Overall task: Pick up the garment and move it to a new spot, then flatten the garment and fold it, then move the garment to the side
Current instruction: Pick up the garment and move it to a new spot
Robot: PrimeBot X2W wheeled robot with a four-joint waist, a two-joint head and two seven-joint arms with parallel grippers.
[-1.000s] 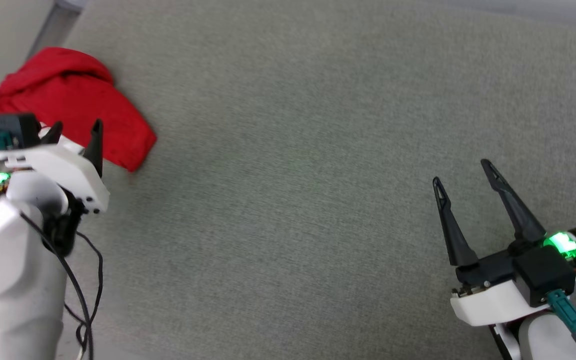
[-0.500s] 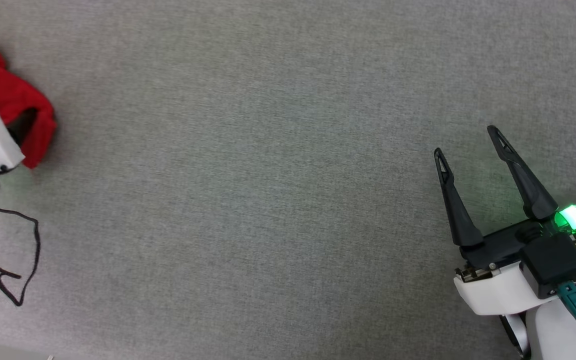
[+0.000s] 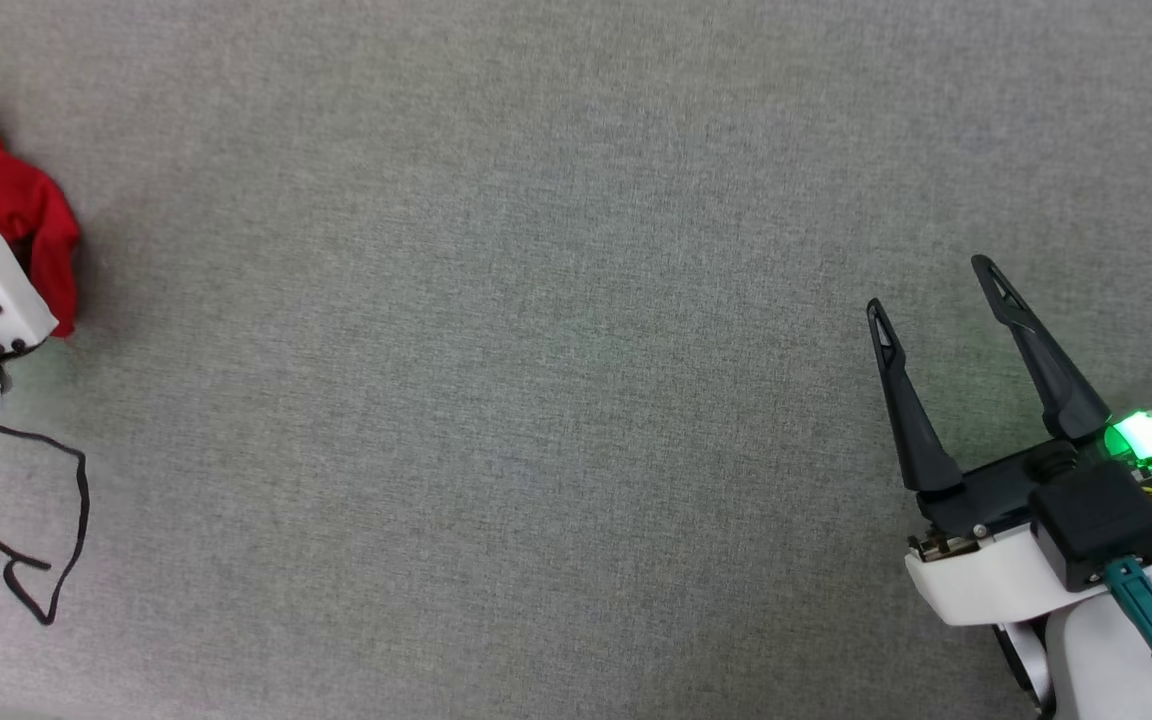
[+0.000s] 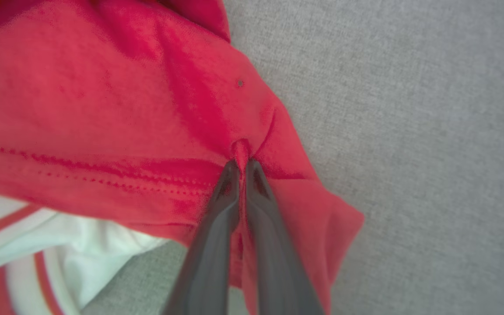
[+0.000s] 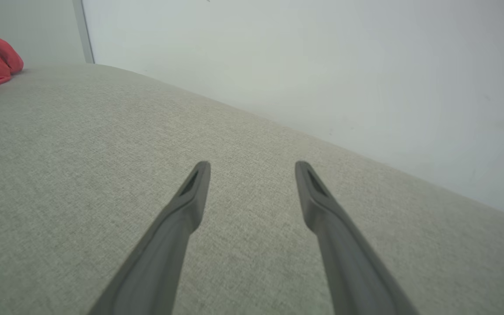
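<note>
The garment (image 4: 103, 87), a single red jersey bunched into a loose heap, lies at the far left of the grey cloth-covered surface (image 3: 536, 350), near its far edge by the pale wall (image 5: 322, 65). A white sleeve (image 4: 81, 236) with red striped trim spills out at one side of the heap. The fabric looks soft, light and limp, so it will probably sag and trail when lifted rather than keep a shape, and a pinch on one layer alone could let the rest drag or unfurl. A hem or a thick fold seems the soundest place to take hold. That is roughly where the left gripper (image 4: 241, 168) sits: its two dark fingers are pressed together on a small ridge of red cloth just past a stitched hem line, close to the heap's edge. The right gripper (image 3: 928, 284) hovers over bare surface, well apart from the garment, its two fingers spread wide with nothing between them. One thin black cable (image 3: 46, 560) loops beside the left arm.
</note>
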